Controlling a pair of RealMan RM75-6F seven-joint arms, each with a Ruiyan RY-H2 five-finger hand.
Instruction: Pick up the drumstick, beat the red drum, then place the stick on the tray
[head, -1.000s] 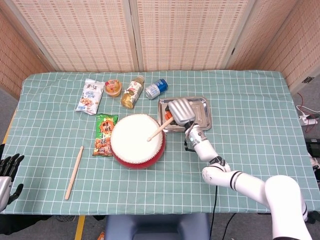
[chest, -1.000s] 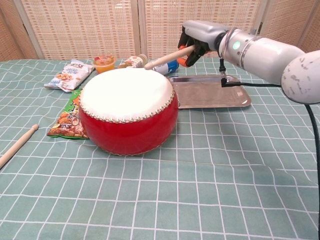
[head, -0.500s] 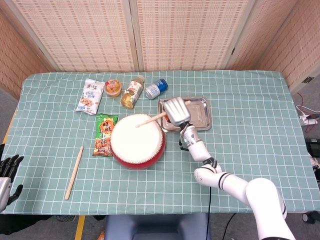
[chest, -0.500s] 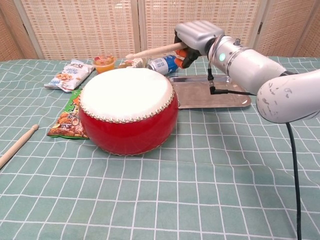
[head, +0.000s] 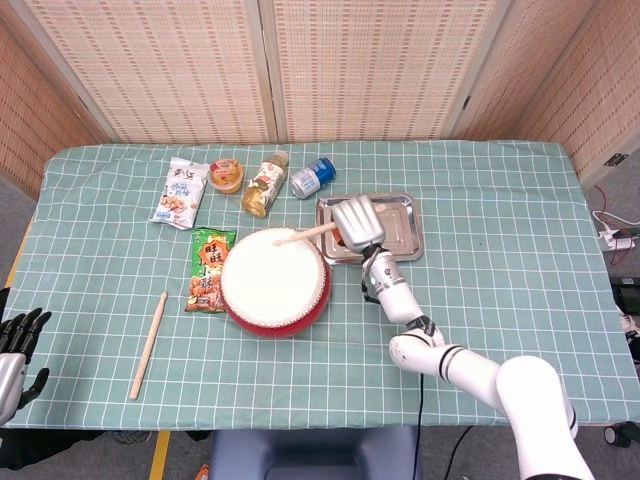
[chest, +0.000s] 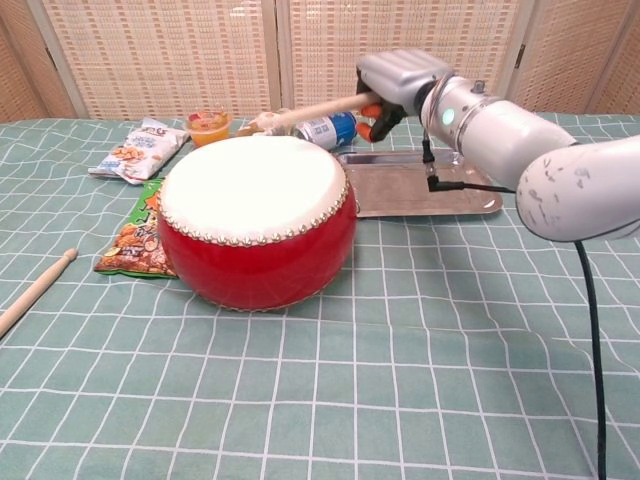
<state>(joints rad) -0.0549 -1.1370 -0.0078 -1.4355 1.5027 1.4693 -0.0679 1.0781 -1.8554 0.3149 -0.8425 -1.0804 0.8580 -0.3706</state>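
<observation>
While my right hand (head: 357, 222) is hovering over the tray (head: 403, 240), fingers clamped on the drumstick (chest: 312, 111), its shaft is pointing left, tip above the red drum's (chest: 255, 222) far rim.

The right arm reaches forward from the lower right of the head view, its white forearm narrowing to a slim wrist that leads up to the right hand (head: 357, 221). That hand hangs above the far right edge of the red drum (head: 275, 281), its back turned upward, fingers curled around the butt of the drumstick (head: 306, 234), whose shaft points left over the drumhead and clear of it. In the chest view the same hand (chest: 397, 82) sits higher than the drum's top. The left hand (head: 14, 345) hangs raised, well to the left of the drum, dark fingers spread and pointing up, holding nothing.
</observation>
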